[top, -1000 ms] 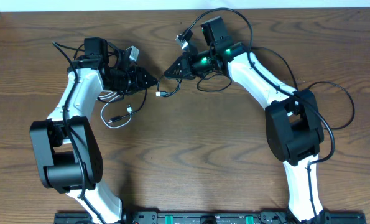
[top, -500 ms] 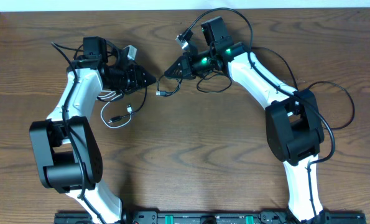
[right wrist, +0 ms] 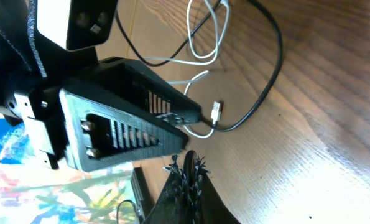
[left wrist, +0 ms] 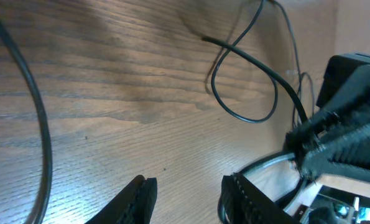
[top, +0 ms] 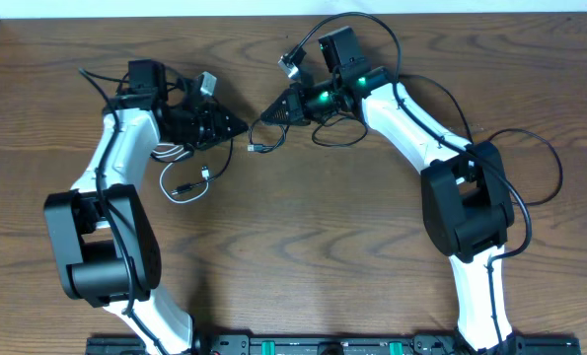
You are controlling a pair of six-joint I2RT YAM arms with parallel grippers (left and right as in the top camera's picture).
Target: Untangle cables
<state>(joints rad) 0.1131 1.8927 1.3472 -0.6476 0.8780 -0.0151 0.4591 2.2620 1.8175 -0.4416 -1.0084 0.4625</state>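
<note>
Cables first, in the far middle of the table: thin black cable with a small silver plug at its end, down between the two grippers. Just left and nearer, white cable in a loose open loop, plug end curled inward. More white coils tucked against the left arm. Right of centre, another black loop under the right arm.

Now the right gripper: clamped fully closed, ribbed black fingers pressed flat together. From the left wrist camera, glossy round black cord curling into a loop and running right up to that tip; actual pinch impossible to confirm. Over to the left gripper: partway open, fingertips apart, bare wood between, nothing visibly gripped. Both tips nearly facing, just apart.

Underneath it all, brown wood-grain tabletop, matte, streaked with darker swirls. Beyond the far edge, a white strip; along the near edge, a black rail with green connectors. Smooth white shells and black joints on both arms, thicker black wires looping off the right one.

Against a second ago: left arm nudged slightly left and far, its tip drawn back a touch. Right arm unmoved, cables lying just as before.
</note>
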